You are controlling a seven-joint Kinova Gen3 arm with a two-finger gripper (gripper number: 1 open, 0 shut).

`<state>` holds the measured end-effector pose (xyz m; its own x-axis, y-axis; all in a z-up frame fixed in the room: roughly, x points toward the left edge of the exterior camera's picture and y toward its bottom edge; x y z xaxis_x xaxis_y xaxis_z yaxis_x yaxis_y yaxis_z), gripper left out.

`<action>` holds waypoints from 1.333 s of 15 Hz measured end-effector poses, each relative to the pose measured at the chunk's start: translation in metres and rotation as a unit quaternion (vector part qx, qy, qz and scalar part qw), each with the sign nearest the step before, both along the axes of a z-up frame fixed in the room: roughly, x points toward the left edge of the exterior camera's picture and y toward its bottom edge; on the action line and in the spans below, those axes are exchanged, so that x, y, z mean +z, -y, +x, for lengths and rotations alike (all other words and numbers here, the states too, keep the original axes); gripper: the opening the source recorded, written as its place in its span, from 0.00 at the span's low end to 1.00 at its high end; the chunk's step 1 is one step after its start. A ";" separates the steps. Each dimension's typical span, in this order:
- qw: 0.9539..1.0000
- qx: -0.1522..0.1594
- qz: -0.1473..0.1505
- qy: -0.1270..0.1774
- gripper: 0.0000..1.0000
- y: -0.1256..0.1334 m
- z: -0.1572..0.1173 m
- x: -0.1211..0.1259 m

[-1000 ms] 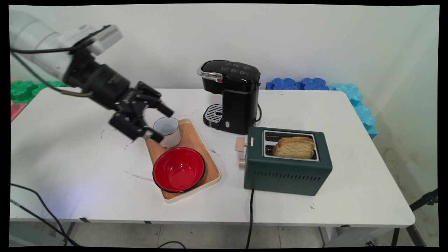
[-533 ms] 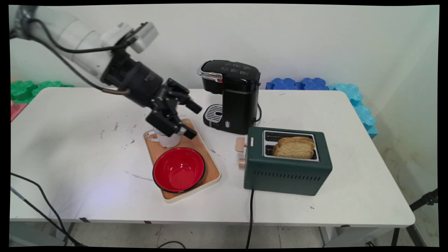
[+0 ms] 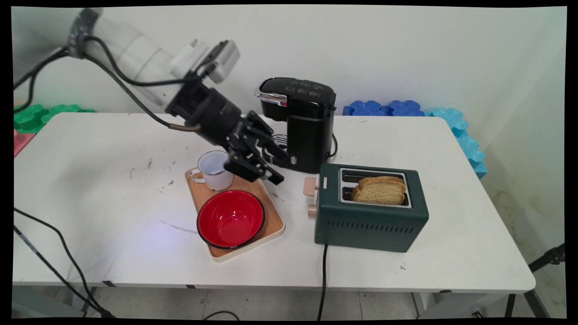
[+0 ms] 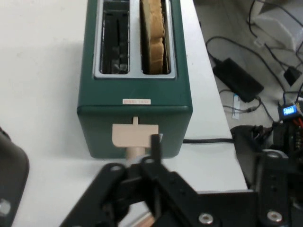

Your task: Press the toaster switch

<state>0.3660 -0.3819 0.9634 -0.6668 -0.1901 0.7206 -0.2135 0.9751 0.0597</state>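
My black gripper (image 3: 282,169) hangs open and empty above the right edge of the wooden tray (image 3: 272,224), just in front of the black coffee machine (image 3: 303,123). It points at the dark green toaster (image 3: 370,221). A slice of bread (image 3: 379,191) stands in the toaster's near slot; the far slot is empty. The beige lever (image 3: 310,185) and knob (image 3: 312,210) are on the toaster's left end, a short way right of the fingertips. In the hand view the toaster (image 4: 135,118) lies straight ahead, with its lever (image 4: 135,134) just beyond one finger (image 4: 155,147) and the bread (image 4: 152,38) in the right slot.
On the tray stand a white enamel mug (image 3: 214,169) at the back and a red bowl (image 3: 230,218) in front. The toaster's black cord (image 3: 323,280) runs off the table's near edge. Blue and green foam pieces (image 3: 406,108) lie along the wall.
The arm has swung right, from left of the mug, over the tray, to the gap between coffee machine and toaster. The gripper stays open and empty. Mug and bowl have not moved.
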 end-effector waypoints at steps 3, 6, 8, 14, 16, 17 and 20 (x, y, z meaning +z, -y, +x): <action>1.000 -0.016 -0.008 0.017 0.00 0.006 -0.011 -0.008; 0.999 -0.030 -0.014 0.036 0.00 0.011 -0.020 -0.016; 0.998 -0.034 -0.018 0.049 0.00 0.015 -0.028 -0.021; 0.996 -0.037 -0.023 0.074 0.00 0.026 -0.050 -0.035; 0.996 -0.039 -0.025 0.078 0.00 0.027 -0.057 -0.040; 0.996 -0.041 -0.026 0.081 0.00 0.028 -0.060 -0.042; 0.995 -0.042 -0.032 0.087 0.00 0.031 -0.067 -0.047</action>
<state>0.2989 -0.4129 0.9164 -0.7938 -0.0864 0.6020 -0.1330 0.9906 -0.0333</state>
